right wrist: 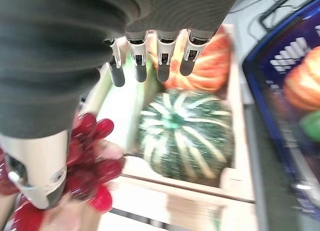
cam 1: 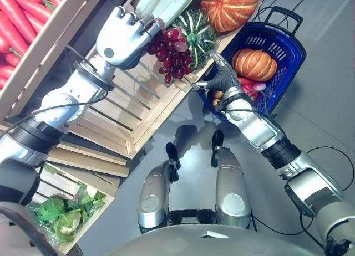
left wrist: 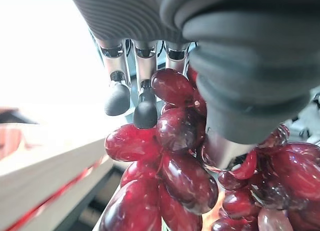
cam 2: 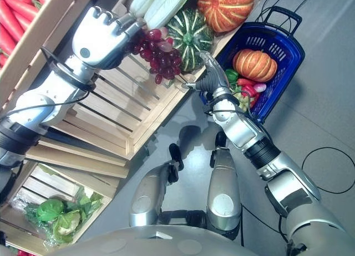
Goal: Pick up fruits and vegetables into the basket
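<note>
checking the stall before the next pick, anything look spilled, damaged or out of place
Nothing stands out. The left hand grips the red grapes over the wooden crate; the pumpkins sit intact, and the blue basket stands upright.

A smooth grey floor [cam 1: 327, 95] fills the right side of the scene, lit evenly with soft reflections. On the left stand pale wooden slatted crates [cam 1: 133, 109], stacked in tiers like a market display. A lower wooden crate [cam 1: 83, 203] sits near the floor beneath them, at the left edge.
</note>
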Available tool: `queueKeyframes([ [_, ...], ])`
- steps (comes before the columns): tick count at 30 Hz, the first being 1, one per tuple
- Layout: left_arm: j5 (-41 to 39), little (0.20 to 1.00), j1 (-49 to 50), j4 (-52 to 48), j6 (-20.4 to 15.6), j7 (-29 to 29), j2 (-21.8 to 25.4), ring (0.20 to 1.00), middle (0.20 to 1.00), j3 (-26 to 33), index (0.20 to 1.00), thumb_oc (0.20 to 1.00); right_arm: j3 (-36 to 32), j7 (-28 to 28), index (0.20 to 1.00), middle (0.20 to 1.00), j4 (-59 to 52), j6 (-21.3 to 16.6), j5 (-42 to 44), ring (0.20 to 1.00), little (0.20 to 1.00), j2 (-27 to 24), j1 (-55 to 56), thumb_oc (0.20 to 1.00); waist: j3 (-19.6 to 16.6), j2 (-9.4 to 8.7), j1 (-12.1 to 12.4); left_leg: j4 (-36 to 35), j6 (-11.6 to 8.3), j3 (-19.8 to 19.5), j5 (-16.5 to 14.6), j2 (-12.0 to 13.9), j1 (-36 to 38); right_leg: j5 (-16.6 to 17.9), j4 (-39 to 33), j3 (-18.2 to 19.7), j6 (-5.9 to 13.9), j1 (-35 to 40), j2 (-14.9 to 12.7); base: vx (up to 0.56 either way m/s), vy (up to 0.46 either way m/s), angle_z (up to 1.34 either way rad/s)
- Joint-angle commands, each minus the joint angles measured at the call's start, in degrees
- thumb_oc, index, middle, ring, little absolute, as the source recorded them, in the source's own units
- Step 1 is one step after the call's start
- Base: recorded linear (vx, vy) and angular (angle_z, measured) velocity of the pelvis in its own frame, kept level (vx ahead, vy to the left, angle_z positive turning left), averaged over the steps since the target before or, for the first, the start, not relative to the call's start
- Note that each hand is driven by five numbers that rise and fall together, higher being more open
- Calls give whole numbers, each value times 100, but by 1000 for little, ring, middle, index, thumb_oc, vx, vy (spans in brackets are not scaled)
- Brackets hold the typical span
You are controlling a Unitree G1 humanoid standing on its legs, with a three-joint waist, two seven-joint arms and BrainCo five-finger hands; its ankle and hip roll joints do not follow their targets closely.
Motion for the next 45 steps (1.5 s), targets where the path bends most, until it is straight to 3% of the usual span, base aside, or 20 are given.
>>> queueKeyframes([
  [1,-250,200,-148,-656,-123,435,-246,200,200,516,200,200,-141,-253,1000,1000,-102,-798,160,1000,1000,328,-350,1000,-511,38,90,216,61,-192,-299,-132,-144,-136,-591,-124,610,739,-308,40,-7,5],
  [9,-117,200,-62,-1020,-534,597,-677,200,200,749,200,200,-123,384,1000,1000,-797,-1199,713,1000,1000,324,-515,1000,-722,-38,148,67,17,-227,-327,-102,81,-122,-775,-211,661,1016,-342,26,-8,5],
  [28,-329,200,-12,-1331,-395,243,-1108,200,200,710,200,200,-14,351,1000,1000,-1204,-1559,1168,1000,1000,523,-356,1000,-824,-76,165,-119,-22,-273,-330,-73,340,-111,-932,-283,733,1278,-379,8,0,2],
  [35,-359,200,38,-1353,-776,406,-1078,200,200,742,200,200,-10,620,1000,1000,-1242,-1672,1337,1000,1000,502,-300,1000,-829,-78,179,-133,-19,-277,-327,-62,361,-111,-939,-294,738,1293,-389,0,0,0],
  [39,-723,200,114,-1361,-1265,706,-1177,200,200,826,200,200,71,814,1000,1000,-1125,-1547,1547,1000,1000,512,-228,1000,-844,-113,210,-135,-28,-305,-325,-51,378,-106,-945,-303,728,1320,-386,7,-17,2],
  [43,-1278,200,339,-1352,-1520,500,-1302,200,200,978,200,200,76,954,1000,1000,-1046,-1616,1829,1000,1000,543,-96,1000,-838,-157,228,-147,-38,-307,-321,-27,392,-109,-954,-318,727,1334,-376,3,-10,1],
  [45,-1177,200,440,-1349,-1543,529,-1353,200,200,1045,200,200,54,1015,1000,1000,-1055,-1612,1961,1000,1000,564,-59,1000,-827,-161,235,-151,-37,-314,-313,-23,391,-108,-947,-319,723,1329,-370,0,0,0],
])
